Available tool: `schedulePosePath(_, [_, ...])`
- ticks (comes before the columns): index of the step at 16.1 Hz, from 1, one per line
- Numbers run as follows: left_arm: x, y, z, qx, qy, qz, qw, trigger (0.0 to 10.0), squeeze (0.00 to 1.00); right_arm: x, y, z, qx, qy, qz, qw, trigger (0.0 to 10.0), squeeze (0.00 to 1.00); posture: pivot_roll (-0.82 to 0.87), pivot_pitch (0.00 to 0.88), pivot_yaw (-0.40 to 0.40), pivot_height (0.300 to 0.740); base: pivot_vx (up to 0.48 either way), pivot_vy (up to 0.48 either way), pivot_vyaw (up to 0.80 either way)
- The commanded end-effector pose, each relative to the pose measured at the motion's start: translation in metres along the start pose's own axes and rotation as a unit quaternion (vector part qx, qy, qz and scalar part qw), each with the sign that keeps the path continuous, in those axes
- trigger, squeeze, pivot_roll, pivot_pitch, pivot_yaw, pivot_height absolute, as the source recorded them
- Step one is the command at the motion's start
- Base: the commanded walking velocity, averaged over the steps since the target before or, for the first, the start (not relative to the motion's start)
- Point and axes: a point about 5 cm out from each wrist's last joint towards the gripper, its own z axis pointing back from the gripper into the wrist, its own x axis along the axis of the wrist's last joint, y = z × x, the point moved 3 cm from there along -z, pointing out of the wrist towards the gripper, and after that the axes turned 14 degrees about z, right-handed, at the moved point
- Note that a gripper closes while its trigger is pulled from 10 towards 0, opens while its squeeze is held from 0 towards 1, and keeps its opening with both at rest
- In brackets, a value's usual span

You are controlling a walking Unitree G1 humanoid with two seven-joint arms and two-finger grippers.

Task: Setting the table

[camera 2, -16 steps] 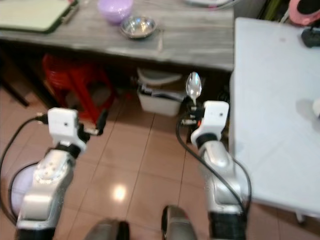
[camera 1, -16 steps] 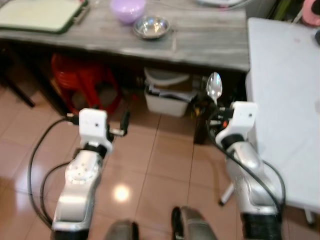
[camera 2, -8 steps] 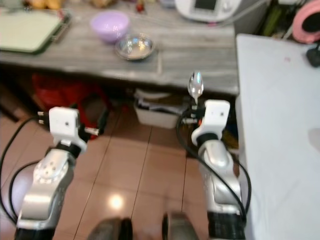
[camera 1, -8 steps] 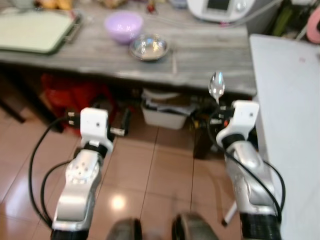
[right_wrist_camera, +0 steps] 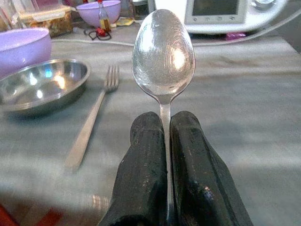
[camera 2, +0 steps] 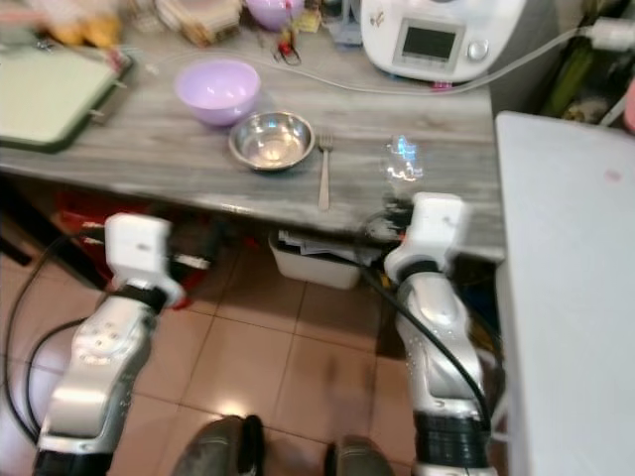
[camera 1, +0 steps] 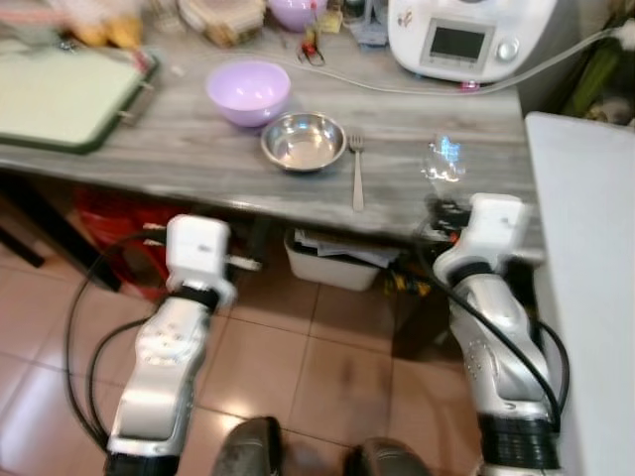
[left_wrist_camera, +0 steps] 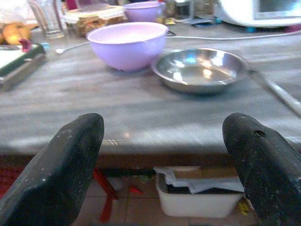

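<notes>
A metal spoon [right_wrist_camera: 163, 59] is held about level, bowl foremost, its handle pinched between the closed fingers of the right claw [right_wrist_camera: 165, 123] at the near edge of a grey wooden tabletop [camera 1: 189, 164]. Its long axis runs straight on from the claw. Toward ten o'clock from the spoon lie a fork [camera 1: 357, 174], a steel bowl [camera 1: 304, 141] and a lilac bowl [camera 1: 248, 91] — the fork's handle points toward the robot. The left claw [left_wrist_camera: 164, 160] hangs wide, empty, just short of the tabletop edge. The head view blurs the spoon; the right wrist view shows it sharply. The right arm is nearer the fork.
</notes>
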Motion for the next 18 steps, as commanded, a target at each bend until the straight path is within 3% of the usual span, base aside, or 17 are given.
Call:
schedulePosePath(1, [-0.001,-0.007,0.001,-0.010,0.003,0.008,1.000,10.0,0.00,-0.002,-0.012,0.001,-0.022,0.004,0.000,1.000,0.0,0.00,-0.01,0.156,0.017,0.740,0.458,0.000,0.00])
schedulePosePath(3, [0.000,-0.001,0.001,0.014,-0.003,0.022,1.000,10.0,0.00,-0.004,-0.012,0.001,-0.023,0.009,-0.002,1.000,0.0,0.00,0.00,0.158,0.016,0.740,0.403,0.259,0.00])
schedulePosePath(9, [0.003,0.002,0.007,0.013,-0.008,0.017,1.000,10.0,0.00,-0.013,-0.014,0.000,-0.036,0.030,-0.013,0.999,0.0,0.00,0.01,0.173,0.022,0.740,0.000,0.000,0.00])
schedulePosePath(12, [0.001,0.008,0.015,0.018,0.003,0.008,1.000,10.0,0.00,-0.028,-0.009,-0.003,-0.045,0.070,-0.052,0.995,0.0,0.00,0.03,0.183,0.026,0.740,0.000,0.000,0.00])
schedulePosePath(13, [0.001,0.009,0.015,0.018,0.003,0.007,1.000,10.0,0.00,-0.028,-0.008,-0.005,-0.044,0.070,-0.045,0.996,0.0,0.00,0.03,0.184,0.027,0.740,0.000,0.000,0.00])
schedulePosePath(18, [0.004,0.010,0.015,0.017,0.004,0.001,1.000,10.0,0.00,-0.038,0.019,-0.019,-0.022,0.117,-0.106,0.987,0.0,0.00,0.05,0.190,0.029,0.740,0.000,0.000,0.00])
